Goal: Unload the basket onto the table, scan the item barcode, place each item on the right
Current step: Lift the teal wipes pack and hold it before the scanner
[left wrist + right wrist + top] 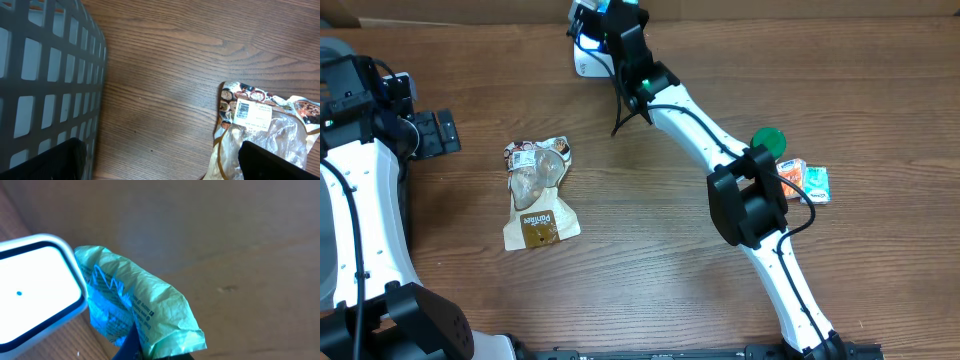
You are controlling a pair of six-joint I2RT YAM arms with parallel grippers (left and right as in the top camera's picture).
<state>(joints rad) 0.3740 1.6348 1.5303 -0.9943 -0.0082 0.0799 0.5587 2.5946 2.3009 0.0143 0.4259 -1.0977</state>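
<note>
Currently, nearest the robot's base, the worktop (650,270) carries nothing that bears on the step in hand. Midway out lies a clear-windowed snack pouch (538,192), flat, with its white barcode label facing up. It is not held and appears to be waiting its turn.

The left end effector (438,132) is parked at the left edge with jaws fully apart and nothing between them. Its wrist view looks down on the pouch's label end and on a grey slatted basket (45,75) beside it. Judged position: clear of the scanning area so as not to obstruct.

To the right, beside the right arm, sit a green disc (768,140) and some small orange and green packets (805,180), untouched.

At the far edge, the right end effector (600,20) is closed on a crumpled green packet (145,305), the item under scan. The packet is raised off the worktop and held just beside the rounded corner of the white scanner (35,290); whether they touch cannot be told. Blue light falls on the packet's printed side, which suggests that face is being presented to the scanner window. No barcode is legible in the wrist view, so whether a read has registered cannot be confirmed.
</note>
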